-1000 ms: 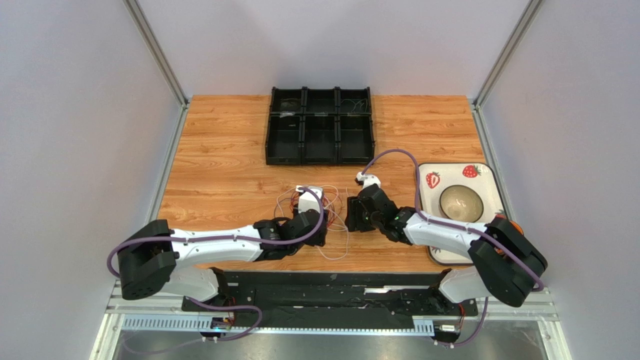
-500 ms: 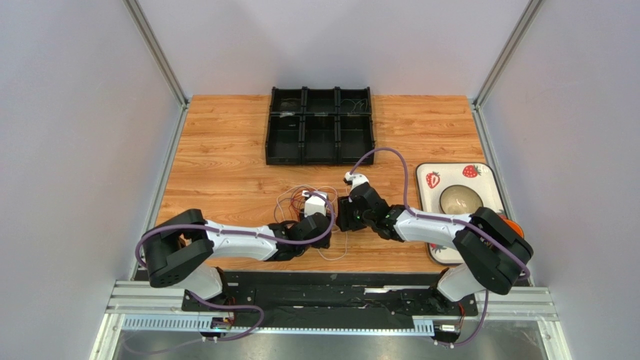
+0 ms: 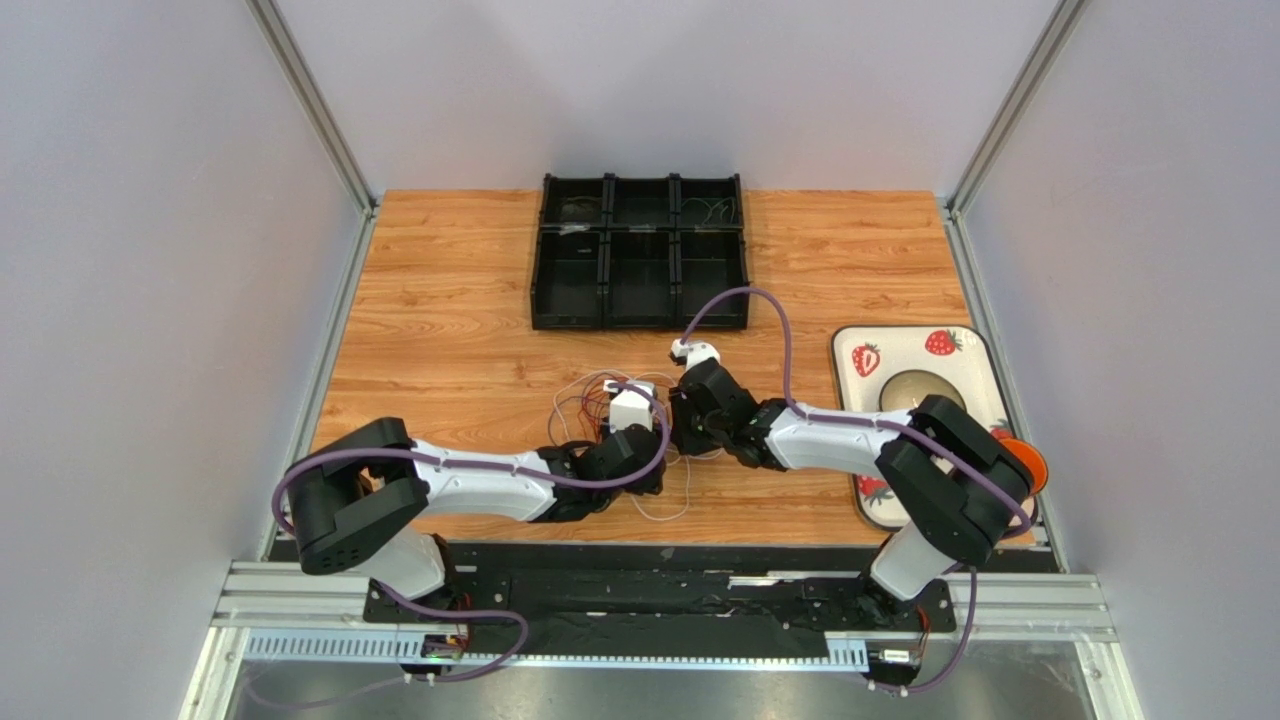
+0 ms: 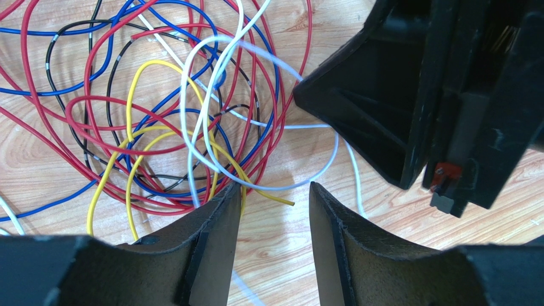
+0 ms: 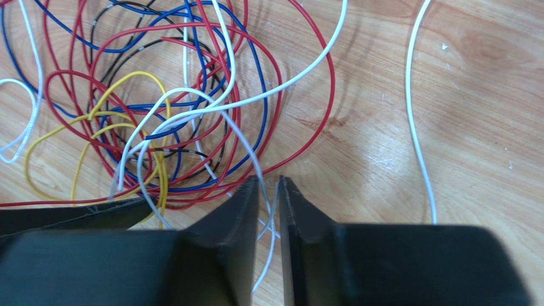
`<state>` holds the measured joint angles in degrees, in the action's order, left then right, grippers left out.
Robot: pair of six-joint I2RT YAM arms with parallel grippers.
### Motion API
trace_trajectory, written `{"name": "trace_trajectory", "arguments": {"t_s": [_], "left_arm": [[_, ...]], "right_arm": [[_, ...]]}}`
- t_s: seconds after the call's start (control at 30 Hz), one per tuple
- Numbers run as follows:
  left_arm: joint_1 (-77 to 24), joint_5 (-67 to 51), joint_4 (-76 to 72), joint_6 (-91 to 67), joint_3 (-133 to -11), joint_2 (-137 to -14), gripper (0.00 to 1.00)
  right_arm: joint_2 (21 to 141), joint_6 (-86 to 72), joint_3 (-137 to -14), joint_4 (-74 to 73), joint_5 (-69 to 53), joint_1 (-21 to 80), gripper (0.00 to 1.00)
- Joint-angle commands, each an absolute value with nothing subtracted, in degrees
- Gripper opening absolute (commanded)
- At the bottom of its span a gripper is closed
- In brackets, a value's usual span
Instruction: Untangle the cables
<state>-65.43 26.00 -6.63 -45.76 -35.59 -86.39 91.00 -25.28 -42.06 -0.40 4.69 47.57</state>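
Observation:
The cables (image 4: 159,115) lie in one loose tangle of red, blue, yellow, white and dark wires on the wooden table; they also show in the right wrist view (image 5: 159,108) and, small, in the top view (image 3: 579,402). My left gripper (image 4: 271,188) is open and empty, low at the tangle's right edge, with a yellow wire end just beyond its left fingertip. My right gripper (image 5: 268,182) is closed to a narrow gap on a white cable (image 5: 271,210) that runs between its fingers. The two grippers face each other closely; the right one fills the left wrist view's upper right (image 4: 415,95).
A black six-compartment organiser (image 3: 642,252) stands at the back of the table. A white strawberry-print tray (image 3: 962,348) with a bowl (image 3: 906,387) sits at the right, an orange object (image 3: 1026,458) beside it. A loose white wire (image 5: 418,127) lies right of the tangle.
My right arm has reached left to the tangle, its gripper now at the tangle's right edge against the left gripper. The left arm extended toward the tangle, its gripper lowering toward the table.

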Motion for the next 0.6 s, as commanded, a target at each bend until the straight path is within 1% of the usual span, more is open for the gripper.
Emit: {"name": "trace_trajectory", "arguments": {"t_s": [0.0, 0.03, 0.1, 0.13, 0.17, 0.3, 0.37, 0.5, 0.57], "left_arm": [[-65.21, 26.89, -8.61, -46.93, -35.16, -85.87, 0.52], [-65.21, 26.89, -8.7, -47.11, -34.98, -85.7, 0.52], [-65.13, 26.98, -8.79, -47.28, -34.63, -85.43, 0.52], [-65.21, 27.07, -8.88, -47.37, -34.54, -85.34, 0.52], [-65.13, 27.16, -8.96, -47.29, -34.54, -85.34, 0.52], [-65.04, 27.68, -8.96, -47.55, -34.45, -85.43, 0.52], [-64.87, 27.95, -8.88, -48.07, -34.37, -85.78, 0.52], [-64.34, 28.47, -6.69, -49.04, -36.03, -87.54, 0.53], [-64.25, 29.0, -5.8, -49.66, -37.0, -88.59, 0.53]], "right_arm": [[91.93, -25.14, -45.08, -2.28, 7.29, 48.25, 0.16], [92.28, -25.14, -45.26, -2.81, 7.47, 48.34, 0.12], [92.72, -25.14, -45.7, -3.34, 7.47, 48.6, 0.08], [92.81, -25.05, -45.79, -3.69, 7.38, 48.78, 0.02], [92.81, -25.05, -45.88, -3.78, 7.47, 48.87, 0.0], [89.93, -24.61, -47.45, -6.58, 8.34, 49.22, 0.0], [87.11, -23.38, -49.21, -12.2, 9.57, 49.48, 0.0], [75.19, -20.13, -55.09, -22.64, 12.03, 49.48, 0.0], [71.91, -18.2, -59.05, -25.47, 13.35, 49.22, 0.0]]}}
